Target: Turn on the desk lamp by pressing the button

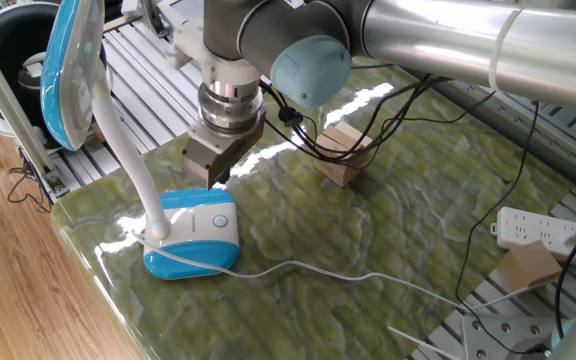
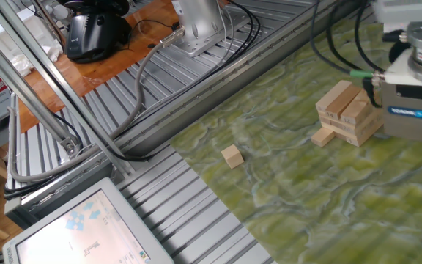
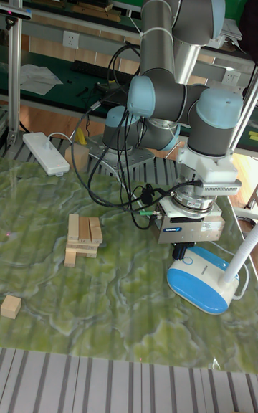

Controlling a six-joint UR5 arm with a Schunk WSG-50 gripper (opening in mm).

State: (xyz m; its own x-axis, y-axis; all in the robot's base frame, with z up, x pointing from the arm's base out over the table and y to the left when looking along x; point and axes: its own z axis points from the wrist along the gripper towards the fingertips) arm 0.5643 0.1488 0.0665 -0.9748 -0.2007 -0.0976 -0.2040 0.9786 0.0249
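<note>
The desk lamp stands at the table's near left corner: blue-and-white base, white gooseneck, blue-rimmed head up at the left. The button shows as a small pale-ringed circle on the base's white top. My gripper hangs just above and behind the base, clear of the button. In the tall fixed view the gripper hovers over the far end of the base; its dark fingertips are too small to show a gap. The other fixed view shows only the gripper body.
A stack of wooden blocks sits to the right of the gripper, with black cables draped over it. The lamp's white cord trails across the table to the right. A power strip and a cardboard piece lie at the right edge. A small wooden cube lies apart.
</note>
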